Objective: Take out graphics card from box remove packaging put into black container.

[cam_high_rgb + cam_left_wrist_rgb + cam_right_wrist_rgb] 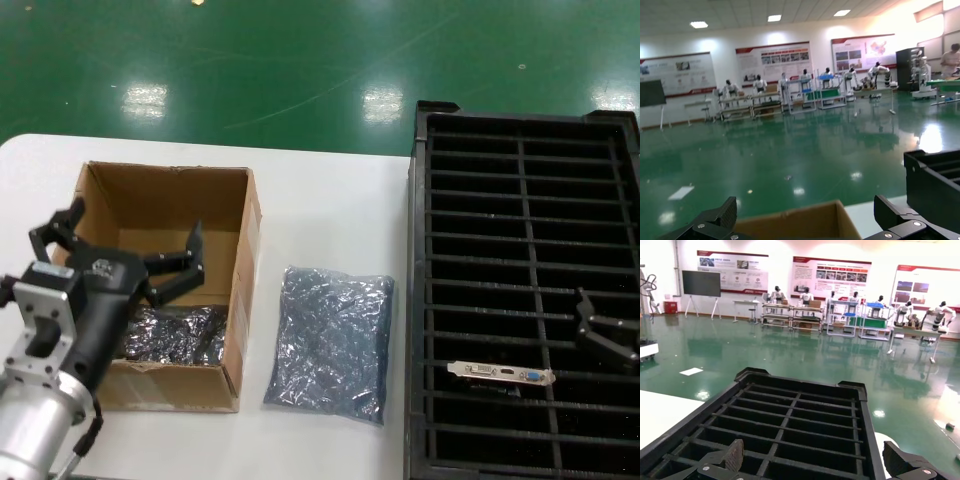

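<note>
The box [165, 285] sits near the left edge of the white desk [330, 200], open at the top, with dark shiny bagged bundles [178, 335] lying in its near end. The left gripper [125, 250] hangs over the box, at its left side, fingers spread wide and holding nothing; in the left wrist view the same gripper [815, 225] shows both fingertips well apart with the box wall [800, 222] between them. The packaging [330, 342] lies flat on the desk just right of the box, toward the near edge, apart from both grippers. The black container [525, 300] takes up the right side of the desk, reaching from the far edge to the near edge. The graphics card [500, 374] lies in one of its slots toward the near end, silver bracket and blue port facing up. The right gripper [603, 330] hovers over the container near the right edge, just beyond the card, fingers spread and empty; the right wrist view shows the gripper [815, 465] open above the ribbed slots [785, 425].
</note>
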